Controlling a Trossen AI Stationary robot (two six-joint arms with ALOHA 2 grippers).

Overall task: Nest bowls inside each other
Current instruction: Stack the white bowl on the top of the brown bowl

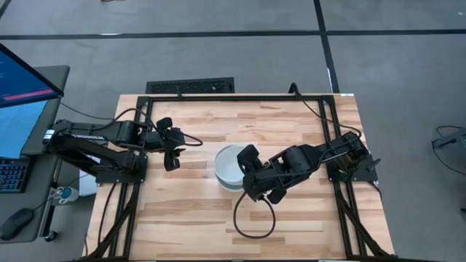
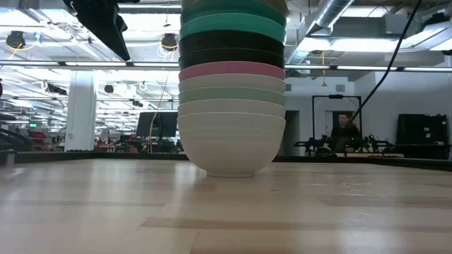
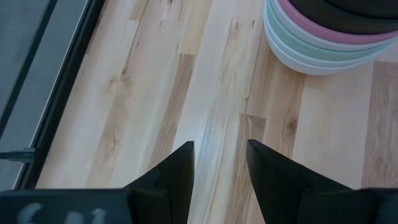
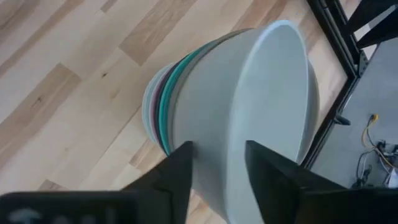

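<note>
Several bowls stand nested in one stack (image 1: 230, 166) at the table's middle. The lowest, white bowl (image 2: 232, 144) rests by its base on the wood, with sage, pink, black and teal bowls above it. A whitish bowl (image 4: 249, 106) sits on top. My right gripper (image 1: 249, 157) (image 4: 217, 171) is open at the stack's right side, one finger inside the top bowl's wall and one outside. My left gripper (image 1: 172, 154) (image 3: 221, 168) hovers open over bare wood left of the stack (image 3: 323, 37). My right gripper straddles the top bowl's wall near its rim (image 4: 219, 146), one finger inside and one outside, coming slanting from above and from the table's right. Whether the fingers touch the wall, I cannot tell.
Black frame rails (image 1: 240, 97) run along the table's far edge and sides. A loop of black cable (image 1: 255, 222) hangs over the wood from the right gripper. Bare wood (image 1: 189, 211) lies toward the near edge. A person (image 2: 345, 125) sits far off in the room.
</note>
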